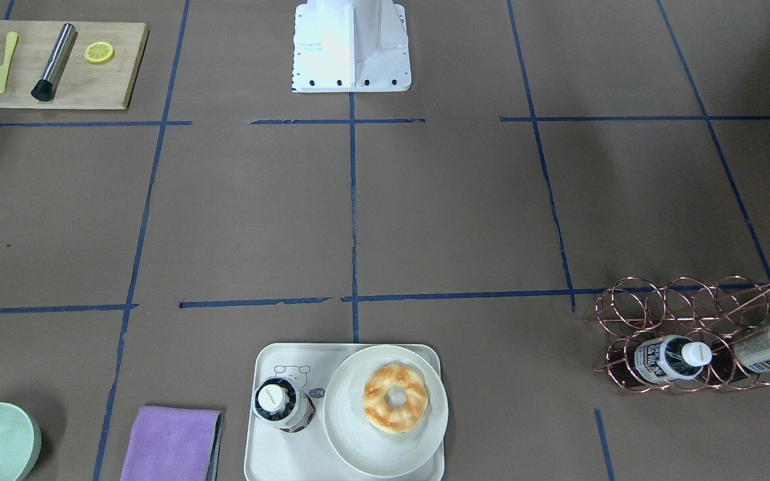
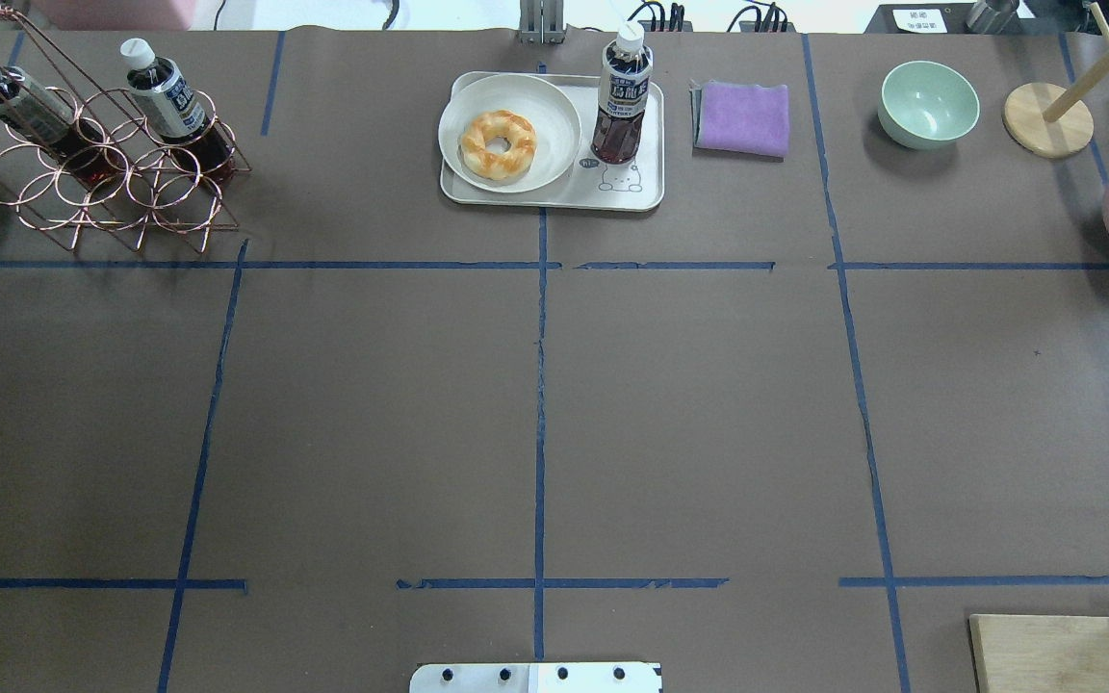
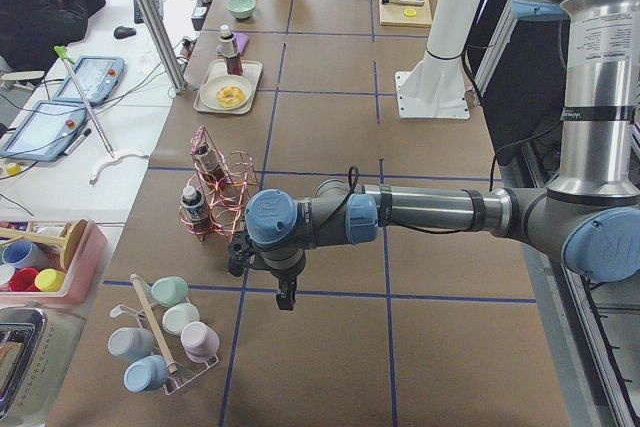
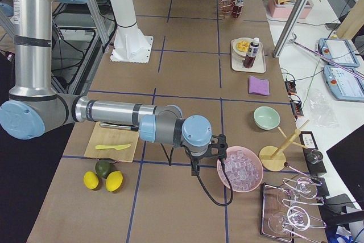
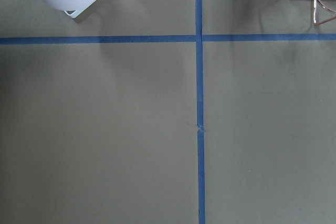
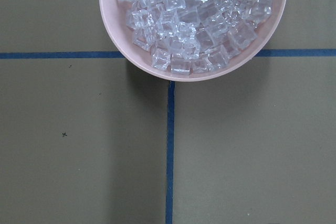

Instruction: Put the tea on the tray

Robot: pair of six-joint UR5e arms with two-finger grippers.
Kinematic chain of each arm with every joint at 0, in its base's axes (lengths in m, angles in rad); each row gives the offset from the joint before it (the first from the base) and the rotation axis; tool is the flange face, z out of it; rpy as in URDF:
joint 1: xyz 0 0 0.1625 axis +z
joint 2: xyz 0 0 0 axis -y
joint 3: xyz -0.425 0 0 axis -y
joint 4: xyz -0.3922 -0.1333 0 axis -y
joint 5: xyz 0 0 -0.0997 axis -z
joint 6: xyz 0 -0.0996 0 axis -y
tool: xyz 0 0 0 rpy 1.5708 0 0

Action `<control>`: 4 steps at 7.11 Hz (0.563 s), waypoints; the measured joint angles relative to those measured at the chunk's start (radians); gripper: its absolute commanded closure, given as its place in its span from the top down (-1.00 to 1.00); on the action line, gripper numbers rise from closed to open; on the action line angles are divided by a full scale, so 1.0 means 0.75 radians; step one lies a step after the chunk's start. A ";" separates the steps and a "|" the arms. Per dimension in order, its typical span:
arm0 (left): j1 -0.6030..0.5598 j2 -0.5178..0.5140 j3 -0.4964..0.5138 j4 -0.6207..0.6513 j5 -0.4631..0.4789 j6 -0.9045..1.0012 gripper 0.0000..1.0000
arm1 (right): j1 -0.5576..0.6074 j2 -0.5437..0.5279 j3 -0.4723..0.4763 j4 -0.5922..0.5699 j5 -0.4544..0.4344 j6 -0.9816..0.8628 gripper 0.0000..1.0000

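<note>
Tea [image 2: 624, 96]: upright on tray [image 2: 554, 200], top centre overhead; we judge it placed.
Left gripper [image 3: 286, 299], right gripper [image 4: 195, 170]: both well away; both open.

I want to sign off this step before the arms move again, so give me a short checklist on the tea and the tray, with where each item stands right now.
1. Tea on tray: ok. The tea stands upright inside the tray, by the bear drawing.
2. Cap on: ok. The white cap is in place.
3. Tea apart from the plate: ok, though they are very close.
4. Left hand clear of tray: ok, it hangs near the copper rack. Open or shut: open.
5. Right hand clear of tray: ok, it hangs beside the pink ice bowl. Open or shut: open.
</note>
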 measured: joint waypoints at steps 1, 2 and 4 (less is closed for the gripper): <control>0.000 -0.002 0.001 0.000 0.000 0.000 1.00 | 0.000 0.000 0.000 0.000 0.000 0.000 1.00; 0.000 -0.004 0.003 0.000 0.000 0.000 1.00 | 0.001 0.001 0.001 0.000 0.000 0.000 1.00; 0.000 -0.008 0.008 0.000 0.000 0.000 1.00 | 0.003 0.003 0.002 0.000 0.001 0.000 1.00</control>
